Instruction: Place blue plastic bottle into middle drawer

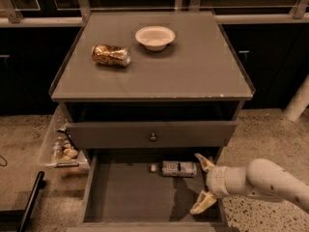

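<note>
The blue plastic bottle [176, 168] lies on its side on the floor of the open middle drawer [130, 195], near the back, cap pointing left. My gripper [202, 185] is open and empty at the drawer's right side, just right of the bottle. One fingertip is near the bottle's base and the other is lower, by the drawer's front right corner. My white arm [263, 180] reaches in from the right.
A gold drink can [111, 55] lies on the cabinet top [193, 71] beside a white bowl [155, 36]. A drawer front with a round knob [153, 137] sits above the open drawer. A clear bin of snacks [60, 146] hangs on the cabinet's left side.
</note>
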`<state>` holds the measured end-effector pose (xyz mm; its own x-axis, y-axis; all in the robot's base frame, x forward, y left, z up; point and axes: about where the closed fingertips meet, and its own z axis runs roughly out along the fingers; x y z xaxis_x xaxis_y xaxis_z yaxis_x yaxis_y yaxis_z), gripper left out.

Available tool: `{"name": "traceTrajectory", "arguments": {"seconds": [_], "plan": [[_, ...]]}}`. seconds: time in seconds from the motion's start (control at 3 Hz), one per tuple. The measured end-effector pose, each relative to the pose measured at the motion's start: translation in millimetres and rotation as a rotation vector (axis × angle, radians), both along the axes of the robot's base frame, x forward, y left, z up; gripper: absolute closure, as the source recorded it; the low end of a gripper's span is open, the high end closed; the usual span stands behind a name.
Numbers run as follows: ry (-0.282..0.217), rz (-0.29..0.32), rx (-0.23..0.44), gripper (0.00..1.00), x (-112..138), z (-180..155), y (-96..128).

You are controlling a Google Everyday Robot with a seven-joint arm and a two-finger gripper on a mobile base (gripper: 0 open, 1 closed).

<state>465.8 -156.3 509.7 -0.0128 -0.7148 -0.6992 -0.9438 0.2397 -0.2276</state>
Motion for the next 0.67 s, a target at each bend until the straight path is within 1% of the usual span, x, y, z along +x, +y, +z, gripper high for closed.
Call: {"name": "traceTrajectory", "arguments": {"seconds": [0.33,0.67], "plan": [[-0.092,0.027,-0.045,0.0,-21.0,53.7,-14.7],[-0.106,0.018,-0.057,0.0,-22.3,61.3,-21.3]]}}
